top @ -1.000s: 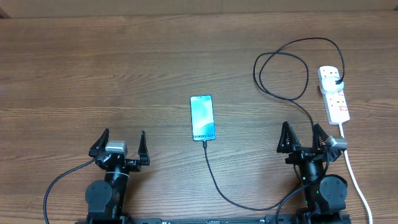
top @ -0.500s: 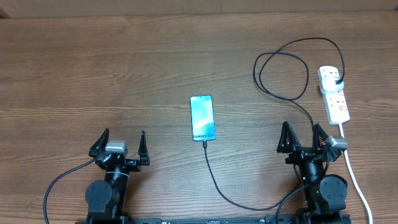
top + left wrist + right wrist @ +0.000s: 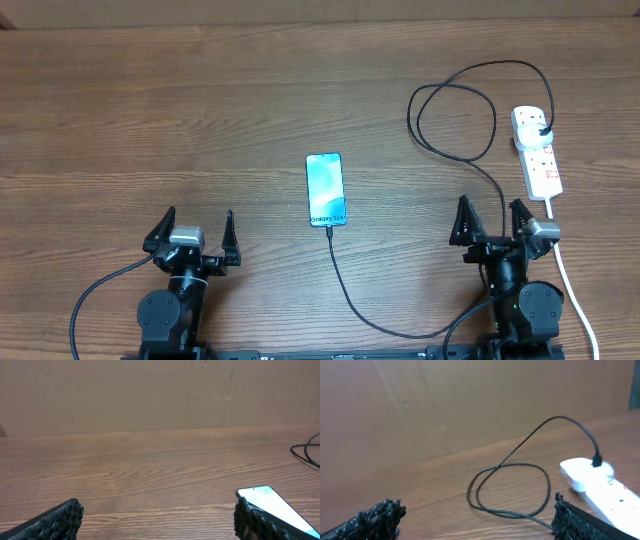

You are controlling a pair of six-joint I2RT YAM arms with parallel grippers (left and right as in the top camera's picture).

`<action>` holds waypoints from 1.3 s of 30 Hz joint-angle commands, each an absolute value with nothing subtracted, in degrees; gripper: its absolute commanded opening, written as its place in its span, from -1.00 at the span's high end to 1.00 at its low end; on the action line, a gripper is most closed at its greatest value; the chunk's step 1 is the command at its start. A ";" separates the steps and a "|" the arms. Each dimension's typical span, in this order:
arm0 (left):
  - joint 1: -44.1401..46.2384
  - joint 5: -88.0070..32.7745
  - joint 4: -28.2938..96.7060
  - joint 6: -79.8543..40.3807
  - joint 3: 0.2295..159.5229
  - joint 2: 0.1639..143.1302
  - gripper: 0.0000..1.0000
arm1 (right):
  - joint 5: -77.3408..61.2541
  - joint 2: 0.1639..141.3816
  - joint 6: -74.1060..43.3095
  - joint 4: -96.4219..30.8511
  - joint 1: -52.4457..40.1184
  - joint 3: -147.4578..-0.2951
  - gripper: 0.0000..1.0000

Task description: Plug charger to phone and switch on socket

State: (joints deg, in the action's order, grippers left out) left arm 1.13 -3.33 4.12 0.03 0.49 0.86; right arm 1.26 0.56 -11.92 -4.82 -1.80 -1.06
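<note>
The phone (image 3: 326,189) lies flat in the middle of the table, blue screen up; its corner shows in the left wrist view (image 3: 270,505). The black charger cable (image 3: 352,295) runs from the phone's near end, curves right, loops (image 3: 510,487) and ends in a black plug (image 3: 541,131) seated in the white socket strip (image 3: 537,152), which also shows in the right wrist view (image 3: 597,482). My left gripper (image 3: 192,232) is open and empty, left of the phone. My right gripper (image 3: 492,224) is open and empty, near the strip's front end.
The strip's white cord (image 3: 570,285) runs down the right side past my right arm to the front edge. A brown wall stands behind the wooden table (image 3: 150,110).
My right gripper has shifted slightly right and toward the front. The left arm, phone, cable and strip have not moved.
</note>
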 commanded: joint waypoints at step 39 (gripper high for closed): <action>1.23 -2.76 4.27 0.69 0.27 0.32 -1.00 | -2.24 0.23 4.38 -4.62 -0.25 -0.43 -1.00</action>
State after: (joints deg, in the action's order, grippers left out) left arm 1.13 -3.33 4.12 0.03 0.49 0.86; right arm -1.74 0.54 4.12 -4.78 -0.45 -1.06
